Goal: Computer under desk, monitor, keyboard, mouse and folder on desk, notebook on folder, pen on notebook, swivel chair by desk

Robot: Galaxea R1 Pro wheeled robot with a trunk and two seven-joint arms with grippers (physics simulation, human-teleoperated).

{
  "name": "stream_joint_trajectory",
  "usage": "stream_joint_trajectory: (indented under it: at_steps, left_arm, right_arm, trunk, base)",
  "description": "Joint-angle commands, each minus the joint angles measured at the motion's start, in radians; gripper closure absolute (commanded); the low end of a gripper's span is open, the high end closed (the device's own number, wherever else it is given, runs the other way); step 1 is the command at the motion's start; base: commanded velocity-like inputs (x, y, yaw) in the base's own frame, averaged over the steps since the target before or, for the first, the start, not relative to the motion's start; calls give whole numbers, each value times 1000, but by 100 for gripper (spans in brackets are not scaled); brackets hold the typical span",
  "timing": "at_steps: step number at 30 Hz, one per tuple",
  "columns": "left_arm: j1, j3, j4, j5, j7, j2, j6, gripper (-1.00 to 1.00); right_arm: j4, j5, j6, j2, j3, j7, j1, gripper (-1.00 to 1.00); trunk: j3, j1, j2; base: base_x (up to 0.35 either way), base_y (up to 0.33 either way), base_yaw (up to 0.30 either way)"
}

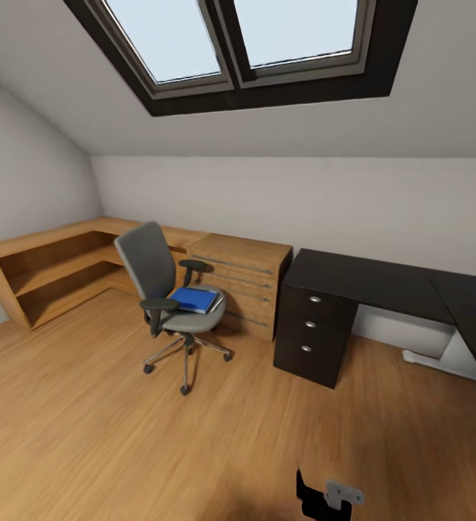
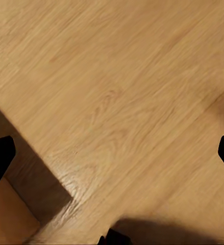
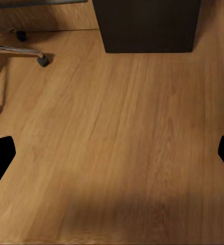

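The swivel chair point(image 1: 167, 289), grey with black armrests, stands on the wood floor in front of the light-wood cabinets. The blue folder point(image 1: 194, 299) lies flat on its seat, and a thin pale edge shows at the folder's right side. The black-topped desk point(image 1: 368, 278) runs along the wall at the right, with its drawer unit point(image 1: 314, 325) nearest the chair. My left gripper point(image 2: 112, 155) is open over bare floor. My right gripper point(image 3: 112, 155) is open too, low over the floor, with the chair's castors point(image 3: 43, 61) and the drawer unit's base point(image 3: 147, 25) ahead. The monitor, keyboard, mouse, computer, notebook and pen are out of view.
Low light-wood cabinets point(image 1: 57, 271) and a wooden drawer chest point(image 1: 245, 278) line the left and back walls under a sloped ceiling with skylights. A white desk leg point(image 1: 440, 362) rests on the floor under the desk. Open wood floor point(image 1: 122, 449) lies between me and the furniture.
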Motion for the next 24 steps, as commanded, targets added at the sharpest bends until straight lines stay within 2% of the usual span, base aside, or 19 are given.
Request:
stream_joint_trajectory:
  at_steps: [1,7,19,24]
  left_arm:
    - [0,1,0,11,-1,0,-5,-100]
    - [0,1,0,11,-1,-1,-5,-100]
    - [0,3,-1,11,-1,-2,-6,-100]
    - [0,4,-1,11,0,-2,-6,-100]
  right_arm:
    - [2,-10,-4,0,4,5,-1,-100]
    - [3,-10,-4,0,4,5,-1,-100]
    - [3,-10,-4,0,4,5,-1,-100]
    - [3,-10,-3,0,5,5,-1,-100]
  trunk:
    - [2,-5,7]
    - [21,-28,49]
    - [59,-74,133]
    - [74,-93,168]
  base:
    - [-337,0,0]
    - [-337,0,-19]
    - [-337,0,-237]
    - [-339,0,-94]
